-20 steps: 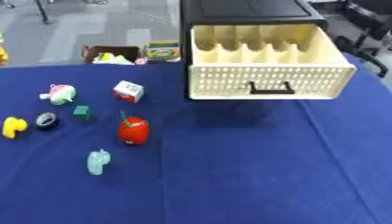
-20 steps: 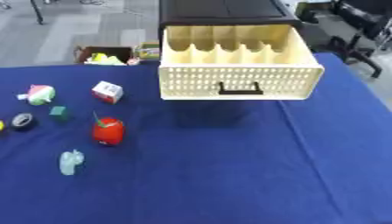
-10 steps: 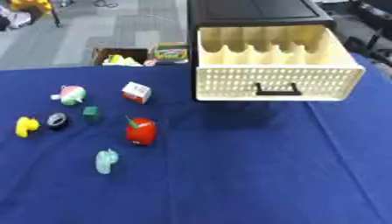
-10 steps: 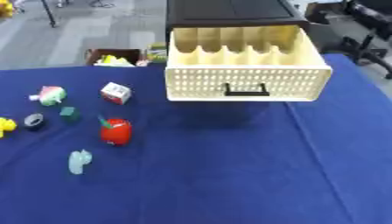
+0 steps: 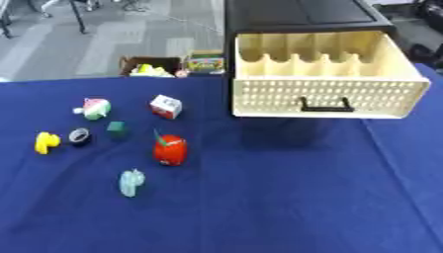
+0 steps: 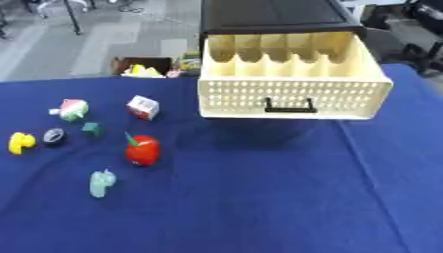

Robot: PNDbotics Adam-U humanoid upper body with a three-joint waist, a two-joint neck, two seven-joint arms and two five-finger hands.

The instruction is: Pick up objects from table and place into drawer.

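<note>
I see neither hand. The cream drawer [image 5: 325, 79] stands pulled open, ready to receive; the red apple toy [image 5: 170, 149] and small objects wait left on the table [image 5: 286, 197].

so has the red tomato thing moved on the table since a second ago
No. The red toy keeps its place between the white cube and the pale teal toy, left of the drawer. Only the camera shifted.
</note>
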